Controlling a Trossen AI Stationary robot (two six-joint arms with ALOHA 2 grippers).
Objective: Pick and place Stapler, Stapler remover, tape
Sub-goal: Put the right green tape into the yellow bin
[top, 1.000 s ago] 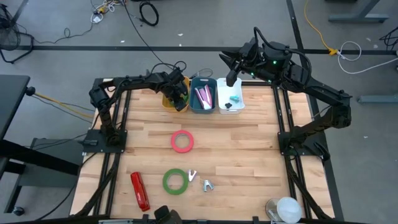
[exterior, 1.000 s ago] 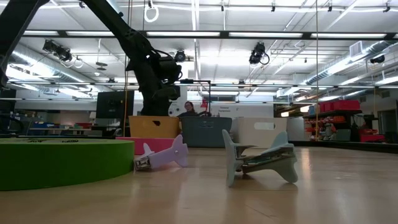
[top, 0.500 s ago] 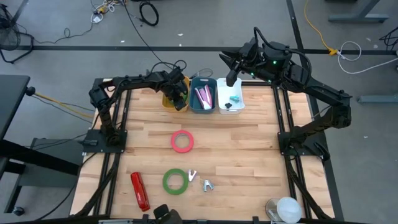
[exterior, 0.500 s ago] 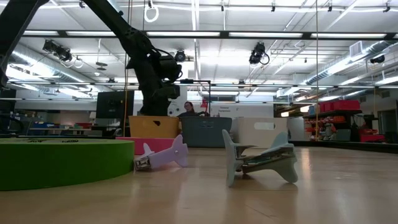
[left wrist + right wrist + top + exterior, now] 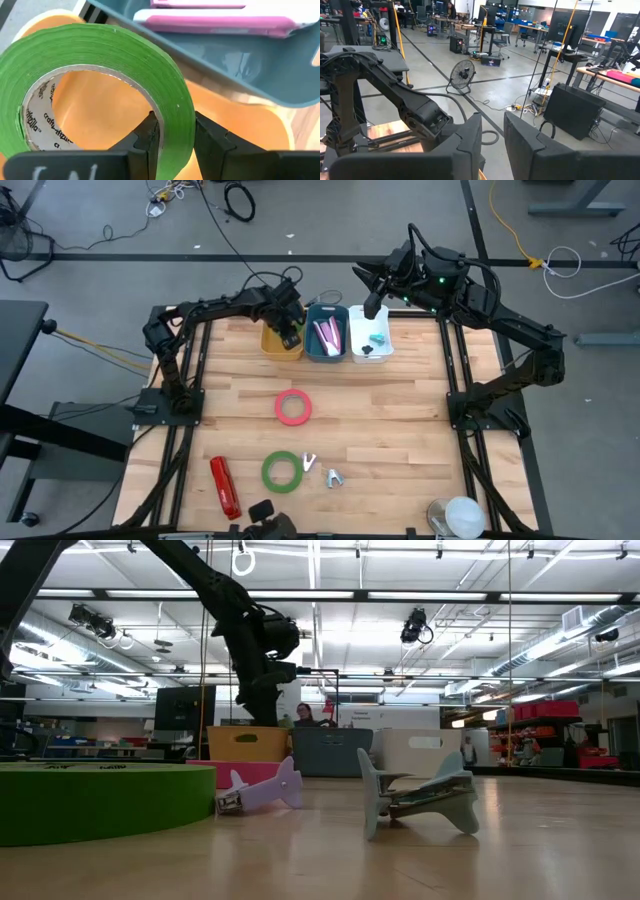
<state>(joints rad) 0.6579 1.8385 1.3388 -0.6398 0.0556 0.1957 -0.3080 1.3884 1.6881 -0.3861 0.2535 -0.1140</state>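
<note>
Landmark: blue bin (image 5: 327,338), middle of three bins at the table's far edge.

Left gripper (image 5: 172,135) is over the yellow bin (image 5: 275,343), just left of the blue bin. Its fingers are pinched narrow on the wall of a green tape roll (image 5: 100,85), one finger inside the ring and one outside. The roll hangs tilted above the yellow bin's floor, with the blue bin's rim right beside it.

Blue bin holds a pink stapler (image 5: 328,335).

Right gripper (image 5: 372,308) hovers above the white bin (image 5: 370,340), just right of the blue bin. Its fingers stand a narrow gap apart and hold nothing.

Well in front of the blue bin, on bare wood: pinkish-red tape roll (image 5: 293,407), then second green tape roll (image 5: 282,471) nearer the front edge. Two staple removers (image 5: 322,470) lie just right of that green roll, a red stapler (image 5: 224,487) to its left.
</note>
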